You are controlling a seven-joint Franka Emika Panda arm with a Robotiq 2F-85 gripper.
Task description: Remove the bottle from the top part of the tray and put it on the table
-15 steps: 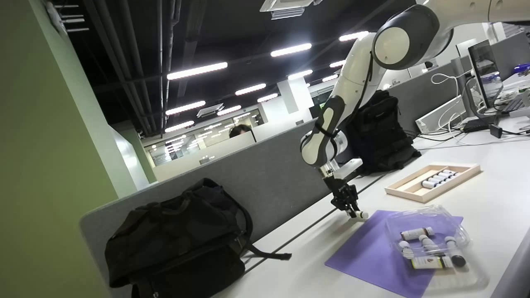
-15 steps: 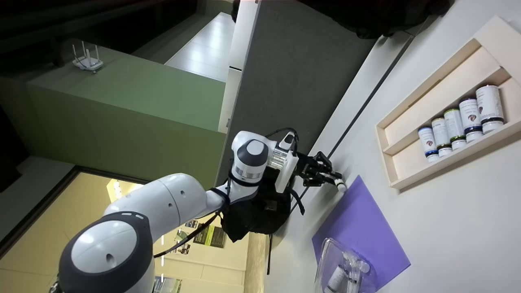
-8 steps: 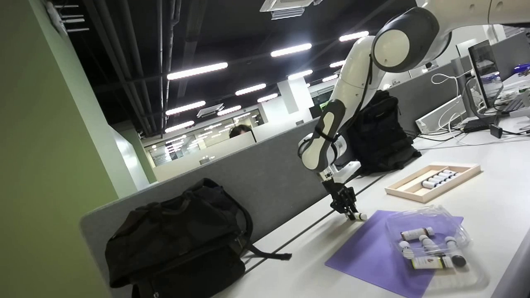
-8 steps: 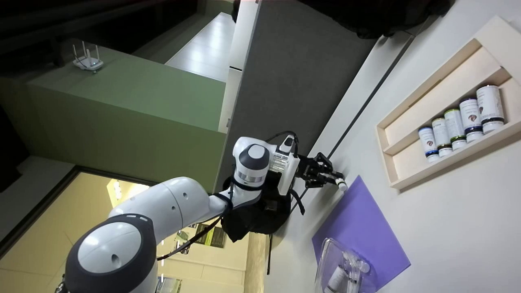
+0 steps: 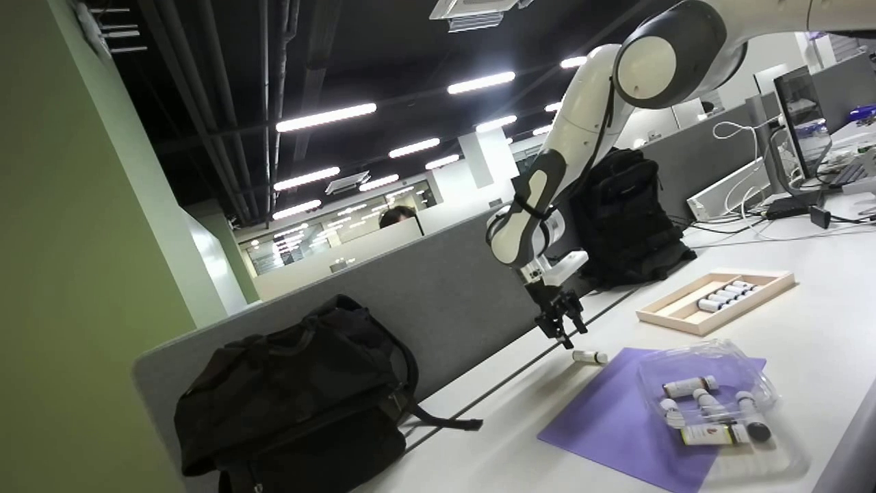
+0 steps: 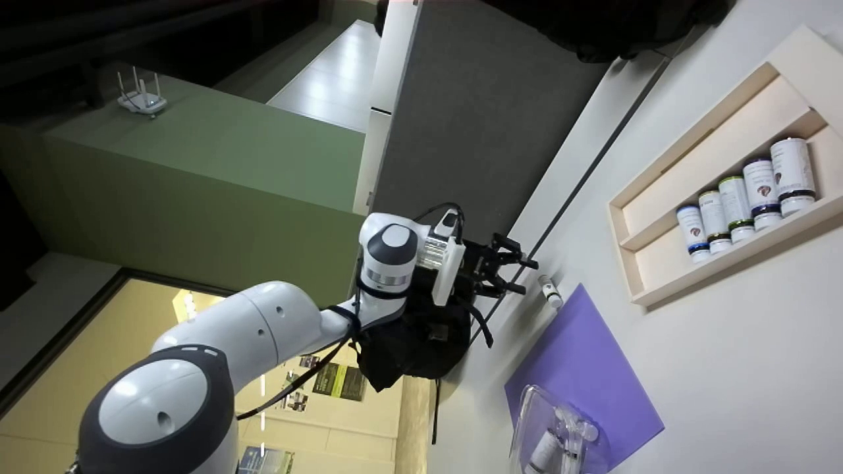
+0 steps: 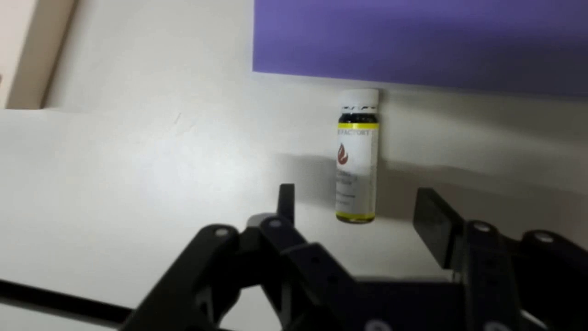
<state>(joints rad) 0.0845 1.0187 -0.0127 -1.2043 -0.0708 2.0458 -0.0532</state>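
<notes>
Currently, small cylindrical white-labelled bottle [image 7: 357,170] lies on white surface [image 7: 161,207], just beside rectangular purple sheet [image 7: 390,37]; black two-fingered gripper [image 5: 574,336] hangs above, fingers spread; rectangular pale-wood tray [image 5: 667,322] farther right in both exterior views.

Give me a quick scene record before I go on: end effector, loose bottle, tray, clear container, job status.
End effector: open, raised above the table, holding nothing
Loose bottle: on its side on the table, apart from the end effector, cap just short of the purple sheet
Tray: wooden; five bottles side by side in one compartment
Clear container: partly over the purple sheet, small bottles inside
Job status: loose bottle outside the tray; placement looks done
</notes>
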